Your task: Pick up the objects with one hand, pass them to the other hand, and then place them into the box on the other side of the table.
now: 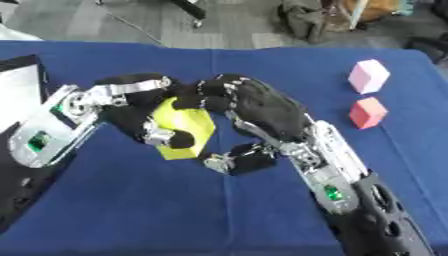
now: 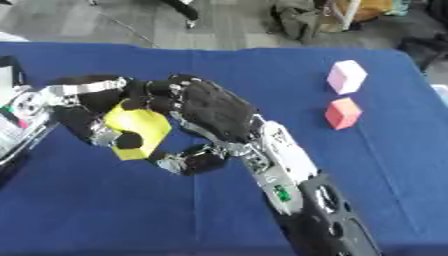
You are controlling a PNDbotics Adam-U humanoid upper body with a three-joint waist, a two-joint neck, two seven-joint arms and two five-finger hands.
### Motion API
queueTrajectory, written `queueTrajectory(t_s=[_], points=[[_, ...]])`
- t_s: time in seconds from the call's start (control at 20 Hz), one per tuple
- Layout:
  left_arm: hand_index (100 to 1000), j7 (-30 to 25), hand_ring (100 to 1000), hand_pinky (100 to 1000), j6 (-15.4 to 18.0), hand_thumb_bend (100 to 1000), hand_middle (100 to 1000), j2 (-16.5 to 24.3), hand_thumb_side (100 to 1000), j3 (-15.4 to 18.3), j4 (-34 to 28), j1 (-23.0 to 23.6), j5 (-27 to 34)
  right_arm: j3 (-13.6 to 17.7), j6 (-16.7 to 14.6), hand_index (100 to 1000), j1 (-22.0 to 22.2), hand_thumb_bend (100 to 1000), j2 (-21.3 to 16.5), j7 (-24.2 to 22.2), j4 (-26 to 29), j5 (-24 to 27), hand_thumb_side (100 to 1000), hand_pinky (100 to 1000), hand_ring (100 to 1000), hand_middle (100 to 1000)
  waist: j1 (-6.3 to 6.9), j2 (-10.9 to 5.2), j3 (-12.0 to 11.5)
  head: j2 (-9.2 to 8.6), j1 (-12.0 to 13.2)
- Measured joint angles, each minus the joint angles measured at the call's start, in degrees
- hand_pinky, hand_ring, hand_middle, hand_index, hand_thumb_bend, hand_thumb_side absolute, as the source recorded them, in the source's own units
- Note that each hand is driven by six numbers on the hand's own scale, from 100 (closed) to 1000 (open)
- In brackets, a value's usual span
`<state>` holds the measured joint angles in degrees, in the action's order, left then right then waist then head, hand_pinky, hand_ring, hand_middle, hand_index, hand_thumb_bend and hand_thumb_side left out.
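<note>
Handover step: your left hand [image 1: 144, 120] and right hand [image 1: 254, 107] both curl round the yellow block [image 1: 185, 127] above the blue surface [image 1: 131, 210]; next, I judge, release right, carry left to the box [image 1: 19, 90].

Black left hand [image 1: 144, 117], black right hand [image 1: 254, 107], silver joints, green forearm lights

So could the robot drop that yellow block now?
It might. Both the left hand and the right hand are curled around the yellow block above the blue table. If one lets go too early, the block could fall. It could also roll toward the pink block or red block.
</note>
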<state>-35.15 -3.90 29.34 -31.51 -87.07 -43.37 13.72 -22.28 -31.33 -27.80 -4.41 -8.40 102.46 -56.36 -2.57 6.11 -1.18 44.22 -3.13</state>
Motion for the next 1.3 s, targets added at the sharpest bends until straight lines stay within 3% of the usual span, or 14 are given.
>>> queueTrajectory(t_s=[0.15, 0.25, 1.0, 1.3], points=[[391, -0.29, 537, 715, -0.32, 259, 157, 0.18, 279, -0.01, 0.35, -0.01, 0.03, 0.01, -0.48, 937, 0.02, 571, -0.24, -0.84, 0.1, -1.23, 514, 824, 869, 905, 0.01, 0.0, 0.0, 0.0, 0.02], [392, -0.38, 539, 715, -0.48, 258, 157, 0.74, 278, 0.05, 1.03, -0.01, -0.11, 0.0, -0.86, 954, 0.05, 581, -0.32, -2.0, 0.32, -1.9, 523, 839, 888, 926, 0.01, 0.0, 0.03, 0.0, 0.02], [406, -0.49, 545, 716, -0.58, 263, 172, 1.24, 273, 0.13, 2.57, 0.0, -1.24, 0.02, -0.67, 971, 0.09, 570, -0.37, -4.81, 0.71, -3.19, 544, 843, 883, 925, 0.03, 0.09, 0.12, 0.0, 0.06], [411, 1.71, 545, 713, 0.17, 301, 175, 2.74, 263, 2.12, 4.99, 0.35, -3.85, 0.02, -0.63, 965, 0.09, 552, -0.44, -4.65, 1.91, -3.38, 543, 840, 870, 906, 0.19, 0.12, 0.42, 0.0, 0.29]])
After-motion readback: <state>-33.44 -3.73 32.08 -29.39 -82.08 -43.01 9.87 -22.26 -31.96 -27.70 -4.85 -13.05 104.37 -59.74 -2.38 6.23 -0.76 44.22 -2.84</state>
